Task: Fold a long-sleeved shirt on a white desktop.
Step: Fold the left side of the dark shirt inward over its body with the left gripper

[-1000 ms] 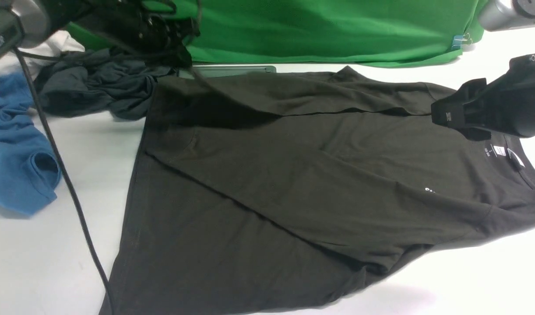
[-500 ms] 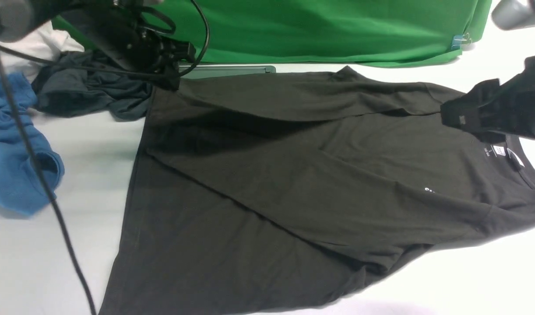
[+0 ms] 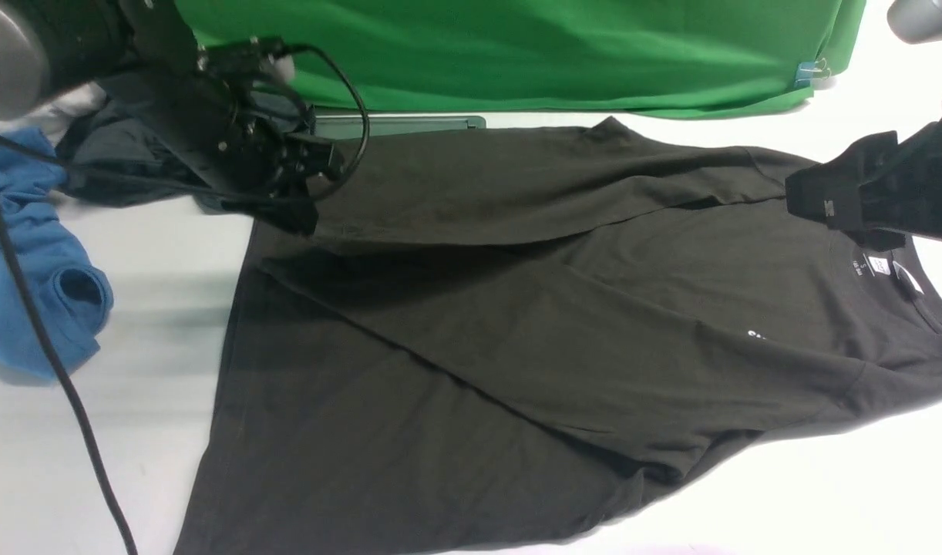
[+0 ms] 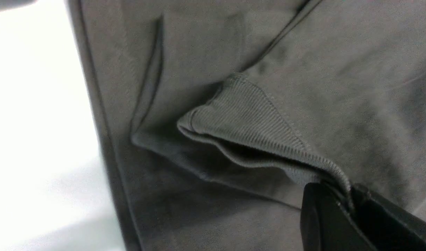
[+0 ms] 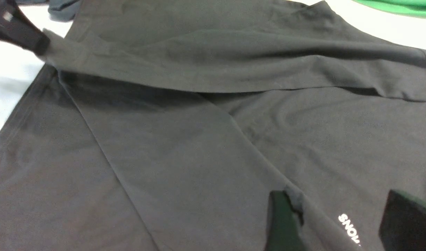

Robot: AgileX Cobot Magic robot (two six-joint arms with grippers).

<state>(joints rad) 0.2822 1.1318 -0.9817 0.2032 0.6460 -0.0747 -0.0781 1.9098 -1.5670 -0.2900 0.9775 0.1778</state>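
The long-sleeved shirt (image 3: 517,331) lies spread on the white desktop (image 3: 93,432), dark charcoal, its neck to the right. My left gripper (image 3: 295,217) hangs over the shirt's far left corner. In the left wrist view it (image 4: 342,195) is shut on the ribbed cuff (image 4: 244,122) of the far sleeve (image 3: 533,185), which stretches across the shirt's far edge. My right gripper (image 3: 814,202) hovers by the collar. In its own view it (image 5: 338,212) stands open above the white chest print (image 5: 349,228), holding nothing.
A crumpled slate-grey garment (image 3: 109,181) and a blue garment (image 3: 31,285) lie at the left. A metal hatch (image 3: 402,126) sits behind the shirt, below the green backdrop (image 3: 556,54). A black cable (image 3: 47,347) hangs down from my left arm.
My left gripper has come nearer and lower with the cuff, from by the hatch to the shirt's left corner, drawing the sleeve with it. The right gripper has drifted slightly right.
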